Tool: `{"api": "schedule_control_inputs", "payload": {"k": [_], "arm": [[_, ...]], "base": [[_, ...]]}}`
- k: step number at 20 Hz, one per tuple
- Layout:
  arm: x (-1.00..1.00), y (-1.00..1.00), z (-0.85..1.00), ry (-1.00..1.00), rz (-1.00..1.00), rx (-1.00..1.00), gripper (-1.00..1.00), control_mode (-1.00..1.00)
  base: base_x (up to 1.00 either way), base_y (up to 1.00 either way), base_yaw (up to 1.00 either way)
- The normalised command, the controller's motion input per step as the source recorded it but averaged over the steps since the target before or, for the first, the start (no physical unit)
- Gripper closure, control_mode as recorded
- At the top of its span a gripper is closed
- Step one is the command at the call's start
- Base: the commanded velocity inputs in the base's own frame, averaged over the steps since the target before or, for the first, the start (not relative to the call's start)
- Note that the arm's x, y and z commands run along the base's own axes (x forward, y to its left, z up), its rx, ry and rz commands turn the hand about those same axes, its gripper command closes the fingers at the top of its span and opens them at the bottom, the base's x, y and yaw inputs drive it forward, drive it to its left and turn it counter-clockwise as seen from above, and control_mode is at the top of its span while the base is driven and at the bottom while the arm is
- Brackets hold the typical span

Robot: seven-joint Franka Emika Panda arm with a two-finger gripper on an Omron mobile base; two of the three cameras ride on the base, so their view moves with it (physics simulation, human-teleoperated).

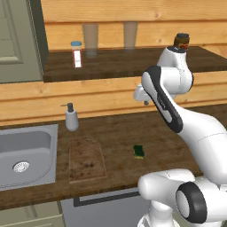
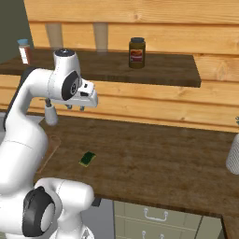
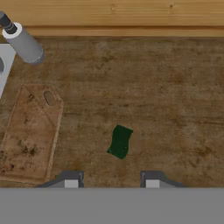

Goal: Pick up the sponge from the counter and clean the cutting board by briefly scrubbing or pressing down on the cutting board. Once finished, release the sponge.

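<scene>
— Wood-grain counter (image 1: 124,133) is seen under plank walls, with a shelf (image 2: 154,70) above. Where is the sponge (image 3: 120,141) found?

— On the counter, flat, green side up, just right of the cutting board (image 3: 29,131) and apart from it. A soap dispenser (image 1: 71,117) is placed beyond the board, and a sink to the left of the board.

— And against the fingers (image 3: 71,183)?

— It is seen between them and well beyond their tips, untouched. The gripper (image 3: 111,183) is raised above the counter, nothing is held, and its jaws are open.
</scene>
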Motion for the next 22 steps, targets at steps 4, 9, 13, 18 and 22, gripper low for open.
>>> {"api": "schedule_control_inputs", "payload": {"k": [4,9,13,18,22], "arm": [[-0.06,0.00,0.00,-0.01,0.00,0.00,-1.00,-1.00],[-0.52,0.05,-0.05,0.00,-0.01,0.01,-1.00,-1.00],[-0.72,0.00,-0.32,0.01,0.00,0.00,-1.00,-1.00],[-0.46,-0.01,-0.52,0.09,0.00,0.00,-1.00,-1.00],[-0.03,0.00,-0.59,0.06,0.00,0.00,-1.00,-1.00]], "base": [[0.00,0.00,0.00],[0.00,0.00,0.00],[0.00,0.00,0.00],[0.00,0.00,0.00],[0.00,0.00,0.00]]}}
